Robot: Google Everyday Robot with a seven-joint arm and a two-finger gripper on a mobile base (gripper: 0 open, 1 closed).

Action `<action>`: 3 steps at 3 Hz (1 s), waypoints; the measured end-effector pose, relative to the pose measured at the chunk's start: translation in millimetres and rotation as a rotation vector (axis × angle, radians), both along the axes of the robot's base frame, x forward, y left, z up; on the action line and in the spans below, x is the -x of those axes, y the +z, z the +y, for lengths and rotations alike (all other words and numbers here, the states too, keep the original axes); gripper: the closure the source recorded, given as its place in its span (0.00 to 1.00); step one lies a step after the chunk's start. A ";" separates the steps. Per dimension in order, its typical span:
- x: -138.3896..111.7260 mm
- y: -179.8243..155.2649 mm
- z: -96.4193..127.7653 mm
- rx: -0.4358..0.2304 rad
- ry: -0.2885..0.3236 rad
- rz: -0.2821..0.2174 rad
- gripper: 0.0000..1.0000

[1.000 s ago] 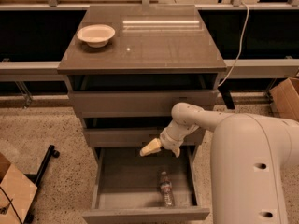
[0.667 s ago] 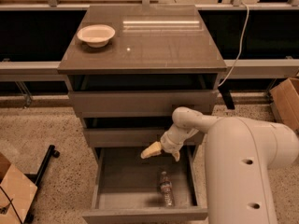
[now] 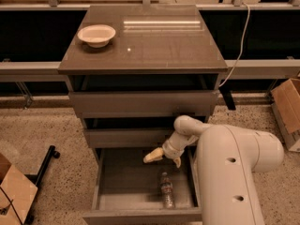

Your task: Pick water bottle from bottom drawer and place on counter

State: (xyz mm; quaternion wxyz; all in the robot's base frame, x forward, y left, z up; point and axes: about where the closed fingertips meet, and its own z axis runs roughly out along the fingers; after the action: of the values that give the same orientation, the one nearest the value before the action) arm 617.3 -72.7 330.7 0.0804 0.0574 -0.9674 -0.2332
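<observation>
Gripper (image 3: pixel 164 159) spread wide, empty, over open bottom drawer (image 3: pixel 121 184); water bottle (image 3: pixel 166 193) below it, untouched, label unreadable; arm (image 3: pixel 227 172) hides drawer's front right corner.

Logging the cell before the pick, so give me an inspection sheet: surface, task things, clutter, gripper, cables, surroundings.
Surface: counter, glossy grey-brown, flat.
Job's things: water bottle lying in the open bottom drawer, toward its front right.
Clutter: white bowl on the counter's back left.
Gripper: gripper open, over the drawer's rear, apart from the bottle.
Cables: white cable hanging past the counter's right edge.
Surroundings: cardboard box at right, another at lower left; speckled floor.
</observation>
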 end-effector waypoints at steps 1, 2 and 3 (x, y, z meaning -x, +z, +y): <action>12.1 -15.3 9.6 0.071 0.024 0.009 0.00; 18.8 -42.9 5.0 0.119 -0.024 -0.007 0.00; 23.0 -75.3 -13.2 0.143 -0.107 0.007 0.00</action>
State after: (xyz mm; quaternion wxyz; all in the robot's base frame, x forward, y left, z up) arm 594.4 -85.9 255.5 0.0750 -0.0011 -0.9830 -0.1676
